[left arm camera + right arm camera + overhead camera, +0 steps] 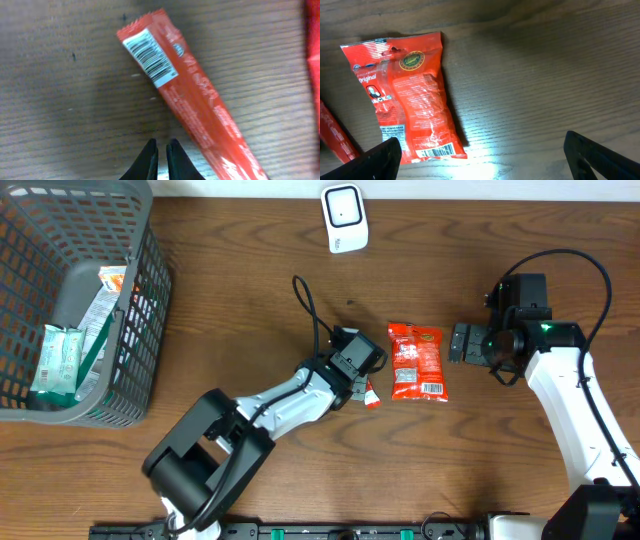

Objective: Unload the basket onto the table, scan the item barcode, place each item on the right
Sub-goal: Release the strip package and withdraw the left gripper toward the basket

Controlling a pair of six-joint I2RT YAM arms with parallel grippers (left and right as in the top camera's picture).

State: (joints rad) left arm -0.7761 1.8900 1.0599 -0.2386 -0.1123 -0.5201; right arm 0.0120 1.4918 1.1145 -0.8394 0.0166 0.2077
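Observation:
A slim red stick packet (195, 95) lies flat on the wood, its white barcode label (150, 57) facing up near the far end. My left gripper (161, 142) is shut just beside it, nothing between the fingers; the overhead view shows this gripper (362, 370) over the packet (371, 394). A red snack bag (417, 362) lies to the right, with a barcode (436, 151) at its lower corner. My right gripper (462, 342) stands open just right of the bag (410, 95), fingers spread wide over bare wood (481, 139). A white scanner (344, 218) stands at the back.
A grey mesh basket (140, 370) with several packets inside sits at the far left. A black cable (310, 310) curls behind the left gripper. Bare wooden table lies between the bag and the scanner.

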